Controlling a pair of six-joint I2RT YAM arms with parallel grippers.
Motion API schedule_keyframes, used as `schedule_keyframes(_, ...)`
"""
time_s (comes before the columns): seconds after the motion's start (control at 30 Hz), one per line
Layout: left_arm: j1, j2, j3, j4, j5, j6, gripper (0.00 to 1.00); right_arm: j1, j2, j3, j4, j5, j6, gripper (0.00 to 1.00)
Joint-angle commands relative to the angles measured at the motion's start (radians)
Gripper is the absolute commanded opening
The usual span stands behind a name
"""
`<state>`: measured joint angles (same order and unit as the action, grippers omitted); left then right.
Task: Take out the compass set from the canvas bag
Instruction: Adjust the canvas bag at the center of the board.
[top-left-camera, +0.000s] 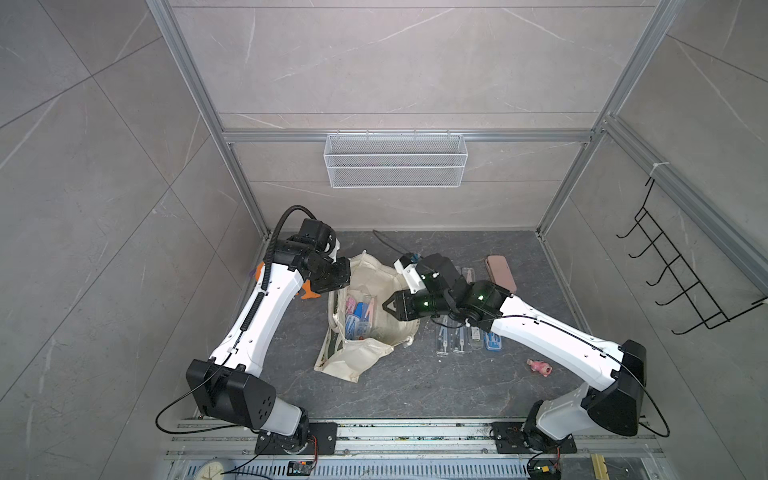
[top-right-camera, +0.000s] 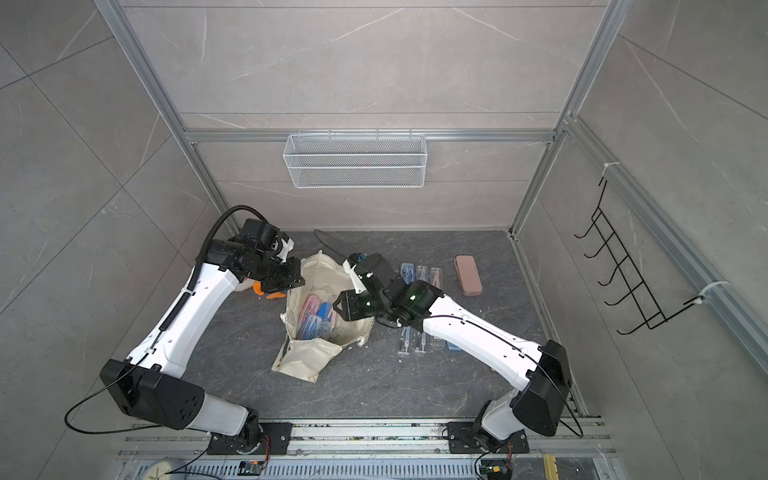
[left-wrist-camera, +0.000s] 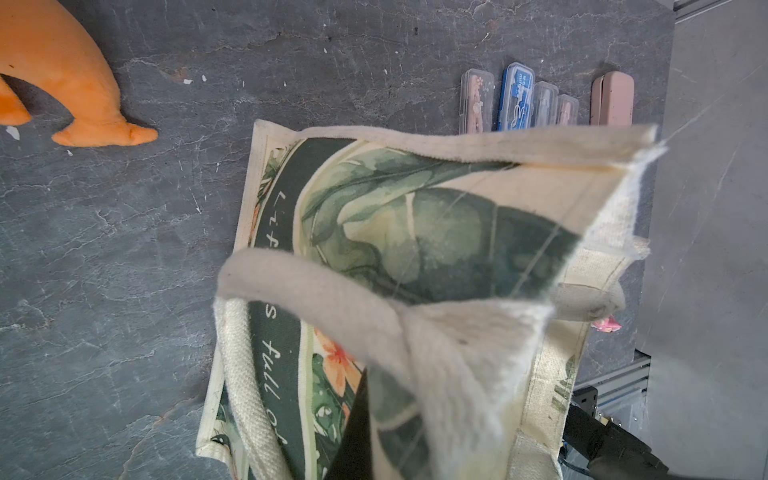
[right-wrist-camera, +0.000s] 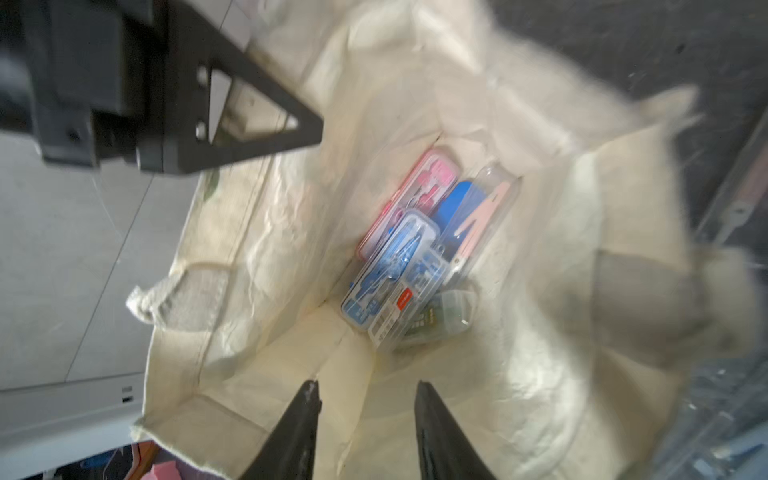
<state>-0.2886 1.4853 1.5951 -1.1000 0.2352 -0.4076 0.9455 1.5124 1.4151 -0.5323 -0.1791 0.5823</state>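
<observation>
The blue compass set lay at the bottom of the canvas bag, among other clear cases, mid-table. My right pincer hung over the bag's gaping mouth, jaws partly spread, holding nothing. My left pincer was clenched on the bag's rim. A row of cases lay just beside the bag under my right arm; an orange plush toy sat by my left wrist.

canvas bag, green panel: you can read white script "Lif…" and "s full o…".
blue case: label too small for you to read.
</observation>
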Motion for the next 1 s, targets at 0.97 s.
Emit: schedule_keyframes(0.97, -0.122, -0.124, -0.051, 0.06, 0.02, -0.085, 0.0, 0.094, 0.145, 0.055, -0.084, 0.194, 0.503, 0.48)
